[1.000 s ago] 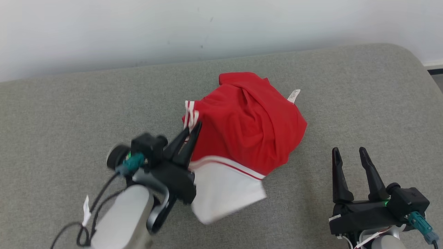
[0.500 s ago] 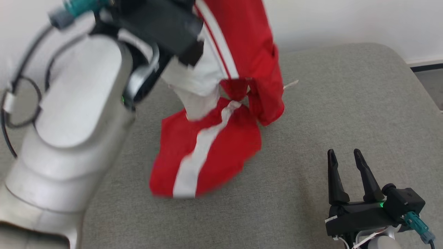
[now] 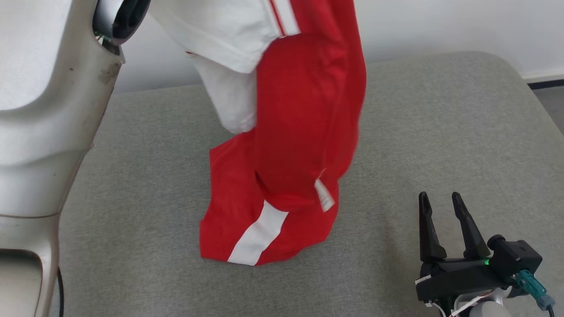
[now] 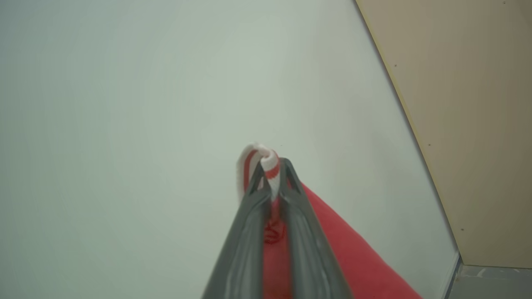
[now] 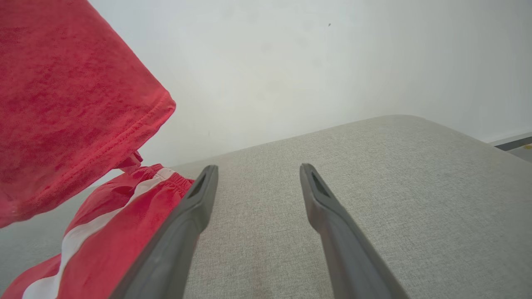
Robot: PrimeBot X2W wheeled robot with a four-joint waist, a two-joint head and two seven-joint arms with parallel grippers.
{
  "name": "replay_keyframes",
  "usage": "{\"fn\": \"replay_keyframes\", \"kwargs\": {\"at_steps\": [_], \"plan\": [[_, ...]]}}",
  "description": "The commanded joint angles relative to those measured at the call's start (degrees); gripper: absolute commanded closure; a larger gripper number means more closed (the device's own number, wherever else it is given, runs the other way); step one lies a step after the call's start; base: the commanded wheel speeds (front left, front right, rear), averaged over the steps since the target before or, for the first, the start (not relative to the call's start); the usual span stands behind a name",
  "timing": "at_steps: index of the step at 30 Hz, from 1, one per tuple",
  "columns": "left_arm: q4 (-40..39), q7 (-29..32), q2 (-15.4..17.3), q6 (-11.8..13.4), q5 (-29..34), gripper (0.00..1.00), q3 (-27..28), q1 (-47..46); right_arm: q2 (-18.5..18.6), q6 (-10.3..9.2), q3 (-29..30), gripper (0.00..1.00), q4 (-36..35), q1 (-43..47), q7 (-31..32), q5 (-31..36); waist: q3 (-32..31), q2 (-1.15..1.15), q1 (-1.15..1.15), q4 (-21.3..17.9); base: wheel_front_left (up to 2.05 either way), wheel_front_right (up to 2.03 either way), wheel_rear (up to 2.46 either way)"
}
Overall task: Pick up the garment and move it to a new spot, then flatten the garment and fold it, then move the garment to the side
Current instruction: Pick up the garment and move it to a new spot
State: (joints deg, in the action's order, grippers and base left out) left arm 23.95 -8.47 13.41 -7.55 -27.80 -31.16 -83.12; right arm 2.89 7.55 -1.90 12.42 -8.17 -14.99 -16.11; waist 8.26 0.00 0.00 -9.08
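The garment [image 3: 304, 114] is red with white panels and stripes. It hangs from above the head view's top edge, and its lower end rests on the grey cushioned surface [image 3: 440, 132]. In the left wrist view my left gripper [image 4: 272, 166] is shut on a red-and-white hem of the garment [image 4: 266, 160], raised high before the wall. My right gripper [image 3: 440, 198] stands open at the lower right, with nothing between its fingers. In the right wrist view the garment [image 5: 62, 108] hangs to the left of my right gripper [image 5: 257, 170].
My pale left forearm [image 3: 44, 110] covers the left side of the head view. A white wall [image 3: 440, 31] runs behind the surface. The surface's rounded right corner [image 3: 524, 83] drops to dark floor. A tan panel [image 4: 469, 104] shows in the left wrist view.
My left arm has lifted the garment from a heap on the surface up high, so the cloth now hangs and unfurls. The right gripper has stayed put.
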Motion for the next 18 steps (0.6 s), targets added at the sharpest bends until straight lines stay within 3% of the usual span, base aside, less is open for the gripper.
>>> {"fn": "replay_keyframes", "kwargs": {"at_steps": [1, 18], "plan": [[0.89, -0.7, 0.7, 0.17, -0.4, 1.0, -0.47, 0.91, -0.02, -0.12, 0.11, 0.0, -0.01, 0.11, -0.29, 0.61, -0.49, 0.0, 0.0, 1.84, 0.0, 0.0, 0.0], [2.4, -2.19, 6.96, 0.86, -2.07, 1.0, 1.34, 4.15, -0.02, -0.12, 0.73, 0.0, -1.7, -0.03, -0.21, 2.9, 1.42, 0.0, 0.0, 16.56, 0.0, 0.0, 0.0]]}}
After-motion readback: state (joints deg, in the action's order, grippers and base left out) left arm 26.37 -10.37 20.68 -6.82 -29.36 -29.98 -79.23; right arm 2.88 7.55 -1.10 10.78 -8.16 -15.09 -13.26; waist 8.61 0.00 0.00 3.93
